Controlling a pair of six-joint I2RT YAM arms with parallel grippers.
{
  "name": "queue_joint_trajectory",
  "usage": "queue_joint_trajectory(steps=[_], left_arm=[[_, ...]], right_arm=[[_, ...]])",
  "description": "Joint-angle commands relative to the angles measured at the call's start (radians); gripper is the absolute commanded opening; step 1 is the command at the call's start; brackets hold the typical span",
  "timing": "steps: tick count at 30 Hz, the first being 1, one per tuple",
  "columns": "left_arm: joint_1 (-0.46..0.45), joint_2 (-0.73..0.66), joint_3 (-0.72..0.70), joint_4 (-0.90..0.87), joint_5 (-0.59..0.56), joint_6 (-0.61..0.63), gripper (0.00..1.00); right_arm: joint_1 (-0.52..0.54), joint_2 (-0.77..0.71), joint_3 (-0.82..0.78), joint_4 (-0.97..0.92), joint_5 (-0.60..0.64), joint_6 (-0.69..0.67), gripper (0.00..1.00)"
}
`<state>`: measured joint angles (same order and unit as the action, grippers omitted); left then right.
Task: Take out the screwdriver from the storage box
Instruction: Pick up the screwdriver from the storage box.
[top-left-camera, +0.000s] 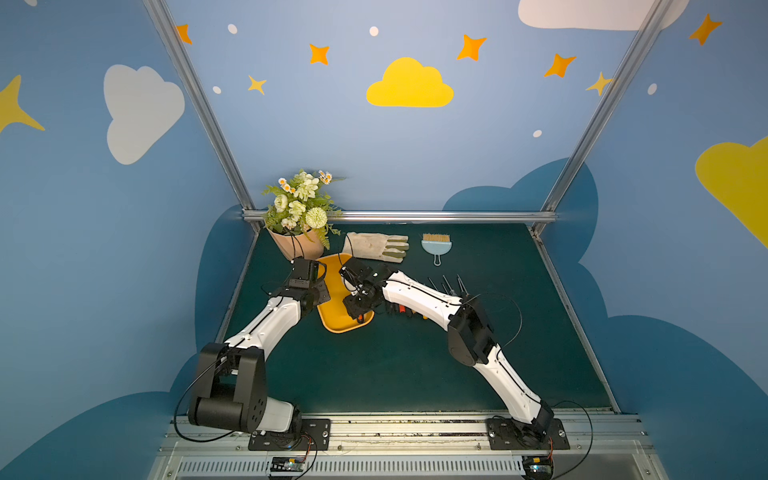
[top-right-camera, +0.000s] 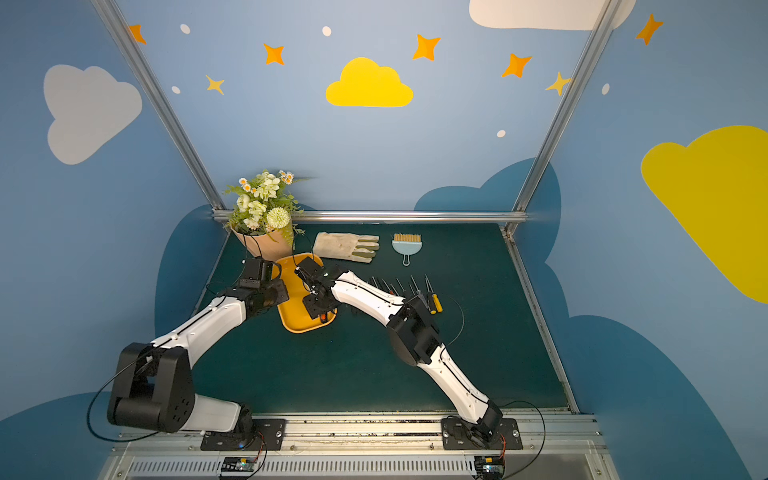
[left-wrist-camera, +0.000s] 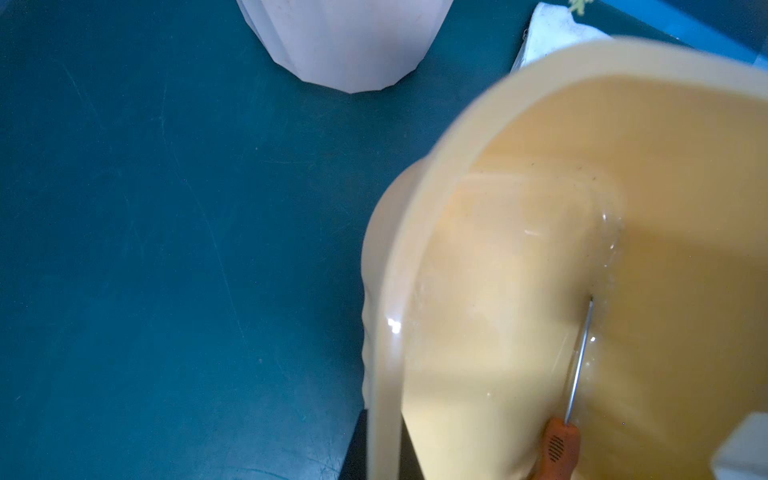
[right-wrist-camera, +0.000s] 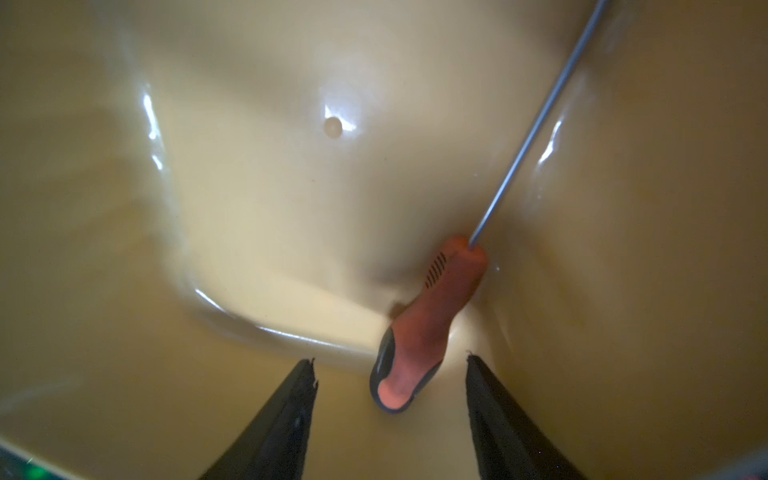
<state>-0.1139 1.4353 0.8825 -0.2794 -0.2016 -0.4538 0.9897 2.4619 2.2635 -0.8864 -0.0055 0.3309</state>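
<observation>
One yellow-orange storage box (top-left-camera: 331, 318) sits on a green table (top-left-camera: 395, 365). One orange-handled screwdriver (right-wrist-camera: 432, 324) lies inside it along a wall. The right gripper (right-wrist-camera: 390, 358) hangs with its two fingers spread wide on either side of the handle's end, not touching it. The left gripper (top-left-camera: 321, 294) is clamped on the box's rim. Nearby are one flower pot (top-left-camera: 296, 245), one glove (top-left-camera: 376, 246) and one brush (top-left-camera: 436, 245).

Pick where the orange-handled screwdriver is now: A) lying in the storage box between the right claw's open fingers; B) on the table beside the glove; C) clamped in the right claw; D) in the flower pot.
A: the screwdriver rests on the storage box floor, the right claw open with gaps either side of its handle.
</observation>
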Motion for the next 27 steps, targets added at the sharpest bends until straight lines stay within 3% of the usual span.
queue_joint_trajectory(steps=[1, 10, 15, 27], left_arm=[[0.002, 0.005, 0.029, 0.013, -0.003, 0.004, 0.02], [0.006, 0.003, 0.03, 0.011, -0.01, 0.005, 0.02], [0.009, 0.005, 0.039, -0.003, -0.016, 0.007, 0.02], [0.015, 0.009, 0.048, -0.022, -0.027, 0.006, 0.02]], right_arm=[[-0.008, 0.051, 0.021, -0.005, 0.045, 0.025, 0.59], [-0.004, 0.116, 0.039, 0.001, 0.036, 0.038, 0.55], [-0.006, 0.117, 0.038, -0.002, 0.025, 0.038, 0.42], [-0.017, 0.048, 0.023, 0.0, -0.034, 0.065, 0.0]])
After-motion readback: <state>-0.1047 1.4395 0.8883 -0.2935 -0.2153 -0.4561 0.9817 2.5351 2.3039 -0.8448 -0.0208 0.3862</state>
